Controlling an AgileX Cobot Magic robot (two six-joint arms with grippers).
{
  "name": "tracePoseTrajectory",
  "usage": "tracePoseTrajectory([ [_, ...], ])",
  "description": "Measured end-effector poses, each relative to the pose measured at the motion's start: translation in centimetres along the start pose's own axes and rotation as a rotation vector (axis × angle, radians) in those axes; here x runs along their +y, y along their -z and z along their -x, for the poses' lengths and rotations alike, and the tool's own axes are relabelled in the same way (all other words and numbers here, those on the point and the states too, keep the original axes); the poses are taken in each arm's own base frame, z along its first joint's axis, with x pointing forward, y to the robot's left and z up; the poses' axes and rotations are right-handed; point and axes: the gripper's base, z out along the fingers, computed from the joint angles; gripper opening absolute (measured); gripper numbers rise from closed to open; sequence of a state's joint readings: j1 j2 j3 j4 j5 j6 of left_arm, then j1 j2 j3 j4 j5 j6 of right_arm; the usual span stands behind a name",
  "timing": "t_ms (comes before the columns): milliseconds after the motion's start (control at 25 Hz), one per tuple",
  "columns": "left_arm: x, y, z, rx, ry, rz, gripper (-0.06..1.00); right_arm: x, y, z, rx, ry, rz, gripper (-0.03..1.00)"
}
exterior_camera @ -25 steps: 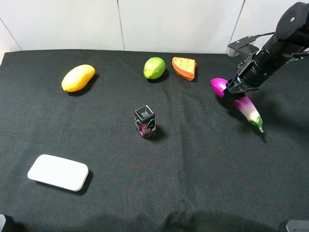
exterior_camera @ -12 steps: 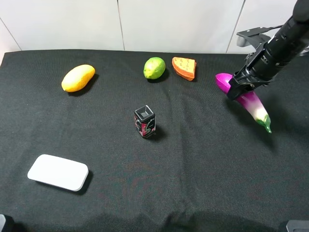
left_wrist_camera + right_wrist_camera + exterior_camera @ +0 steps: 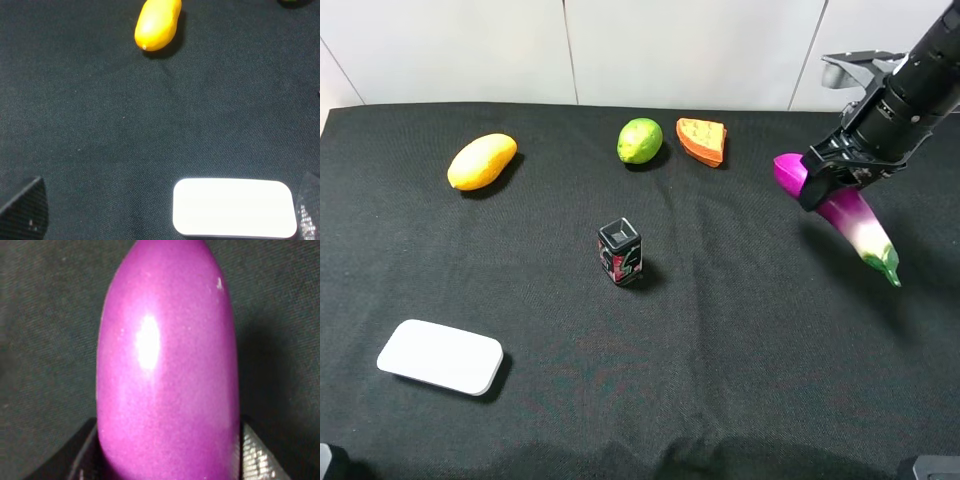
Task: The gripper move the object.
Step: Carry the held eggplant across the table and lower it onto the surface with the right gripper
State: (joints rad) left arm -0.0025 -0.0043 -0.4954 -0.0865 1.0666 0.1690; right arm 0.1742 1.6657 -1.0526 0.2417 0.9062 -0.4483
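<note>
at the far right of the black bench (image 3: 720,350), the right claw (image 3: 816,182) is pinched tight on the fat end of the eggplant (image 3: 852,218), which slants toward the near right, glossy purple paling to white before its small green stem tip.

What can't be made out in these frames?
- Exterior high: the right gripper covers part of the eggplant's fat end, so the grip contact is hidden.
- Right wrist: the eggplant fills the frame, and its stem end is out of frame.
- Exterior high: the print on the small black box is too small to read.
- Exterior high: what the flat white object is cannot be told.
</note>
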Motion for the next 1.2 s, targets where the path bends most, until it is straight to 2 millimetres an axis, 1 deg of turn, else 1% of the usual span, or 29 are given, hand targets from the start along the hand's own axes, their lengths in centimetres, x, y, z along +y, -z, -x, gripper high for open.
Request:
tracePoseTrajectory([
  [160,0.0,0.0,0.0,0.000,0.000,0.000,0.98,1.7,0.6,0.2,0.032,-0.003,0.017,0.40],
  [280,0.0,0.0,0.0,0.000,0.000,0.000,0.98,3.2,1.3,1.1,0.041,0.030,0.021,0.40],
  [400,0.0,0.0,0.0,0.000,0.000,0.000,0.98,5.2,2.3,2.2,0.027,0.068,0.023,0.40],
  [440,0.0,0.0,0.0,0.000,0.000,0.000,0.98,6.1,2.7,2.7,0.019,0.084,0.026,0.40],
  [600,0.0,0.0,0.0,0.000,0.000,0.000,0.98,9.1,3.9,3.9,-0.008,0.133,0.038,0.40],
  [720,0.0,0.0,0.0,0.000,0.000,0.000,0.98,11.2,4.5,4.3,-0.026,0.158,0.050,0.40],
  [960,0.0,0.0,0.0,-0.001,0.000,0.000,0.98,15.8,5.4,4.6,-0.059,0.236,0.076,0.40],
  [1200,0.0,0.0,0.0,-0.001,0.000,0.000,0.98,20.1,5.5,3.9,-0.078,0.320,0.110,0.40],
])
